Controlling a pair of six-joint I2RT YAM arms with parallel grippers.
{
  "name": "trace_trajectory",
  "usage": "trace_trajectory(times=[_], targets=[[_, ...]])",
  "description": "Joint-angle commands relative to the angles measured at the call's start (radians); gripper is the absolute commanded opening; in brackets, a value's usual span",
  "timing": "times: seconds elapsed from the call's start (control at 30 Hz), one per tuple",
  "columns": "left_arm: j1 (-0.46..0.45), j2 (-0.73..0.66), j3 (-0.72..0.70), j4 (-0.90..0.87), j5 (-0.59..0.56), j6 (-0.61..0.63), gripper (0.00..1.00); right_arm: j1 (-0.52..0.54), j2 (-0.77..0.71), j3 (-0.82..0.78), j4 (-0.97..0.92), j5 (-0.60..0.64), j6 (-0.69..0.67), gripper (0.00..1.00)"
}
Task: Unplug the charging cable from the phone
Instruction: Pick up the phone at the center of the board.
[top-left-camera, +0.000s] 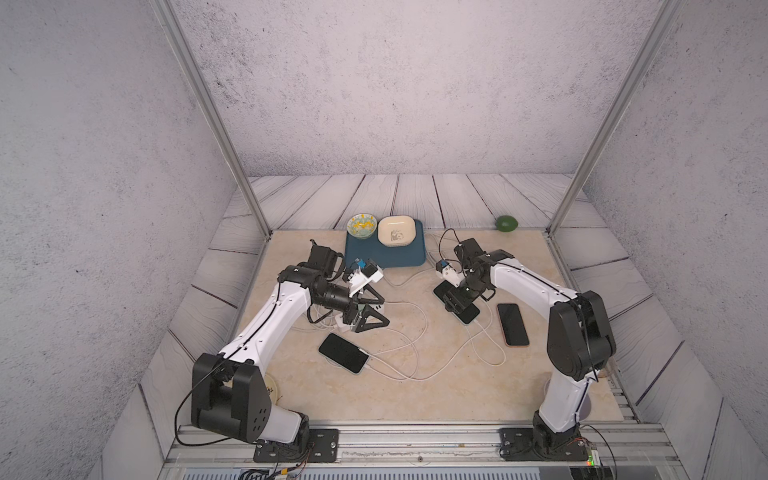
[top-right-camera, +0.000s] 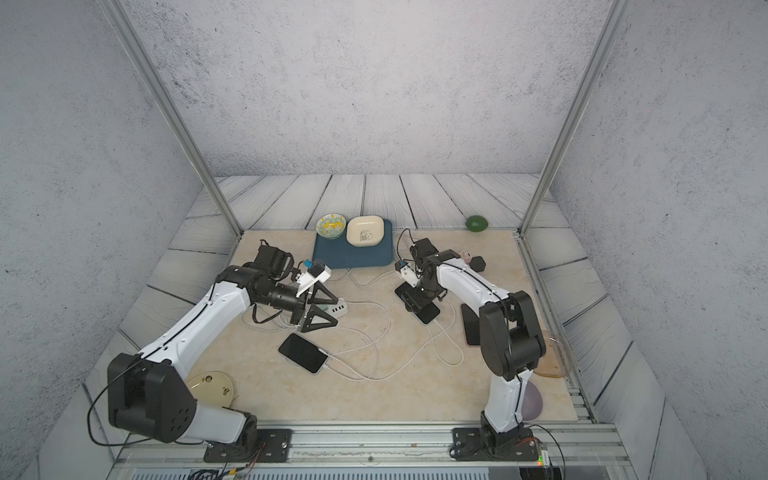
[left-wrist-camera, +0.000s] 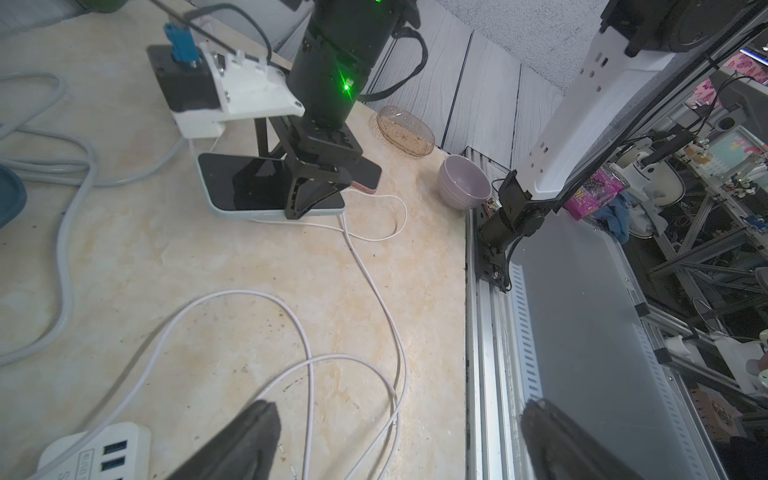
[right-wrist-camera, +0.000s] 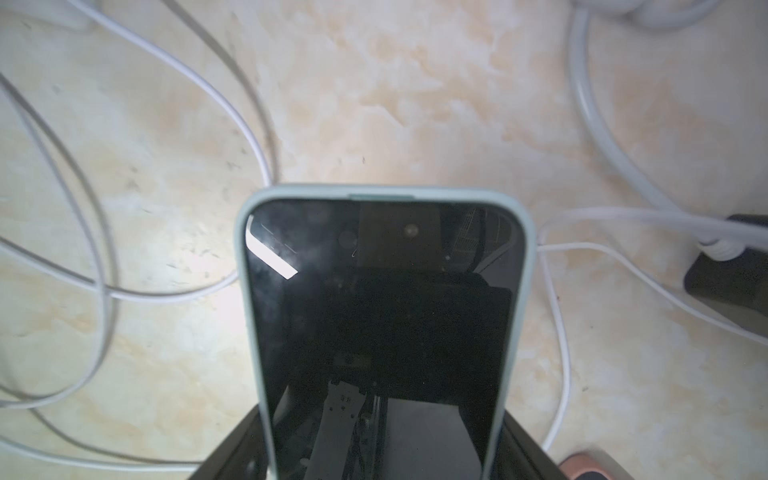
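A phone (top-left-camera: 470, 316) (right-wrist-camera: 382, 291) with a dark screen and a pale mint case is held just above the beige table, right of the middle. My right gripper (top-left-camera: 455, 301) (left-wrist-camera: 309, 195) (right-wrist-camera: 380, 449) is lifting it, shut on its two long sides. A white charging cable (top-left-camera: 484, 336) (left-wrist-camera: 347, 226) leaves the phone's near end and loops over the table. My left gripper (top-left-camera: 371, 309) (left-wrist-camera: 405, 440) hangs open above the white power strip (top-right-camera: 338, 309) (left-wrist-camera: 95, 453) with nothing between its fingers.
Another phone (top-left-camera: 344, 352) with a cable lies near the front centre. A pink-cased phone (top-left-camera: 513, 324) lies to the right. A blue tray (top-left-camera: 405, 259) with two bowls stands at the back. A purple bowl (left-wrist-camera: 465, 187) and a glass dish (left-wrist-camera: 405, 131) are near the right edge.
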Motion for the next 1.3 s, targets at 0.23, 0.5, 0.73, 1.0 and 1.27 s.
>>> trace_trajectory(times=[0.23,0.5,0.73,1.0,1.27], targets=[[0.008,0.004,0.01,0.016,0.036,-0.038,0.98,0.005,-0.137,-0.099,0.308,-0.447,0.355,0.59],[0.008,0.004,0.011,0.009,0.095,-0.053,0.98,0.006,-0.255,-0.28,0.687,-0.586,0.592,0.57],[0.008,0.019,0.021,0.005,0.173,-0.077,0.98,0.009,-0.34,-0.44,1.057,-0.722,0.797,0.53],[0.008,0.024,0.006,0.088,0.198,-0.172,0.98,0.044,-0.378,-0.565,1.45,-0.805,0.977,0.52],[-0.001,0.035,0.002,0.108,0.204,-0.195,0.98,0.108,-0.324,-0.562,1.672,-0.896,1.073,0.51]])
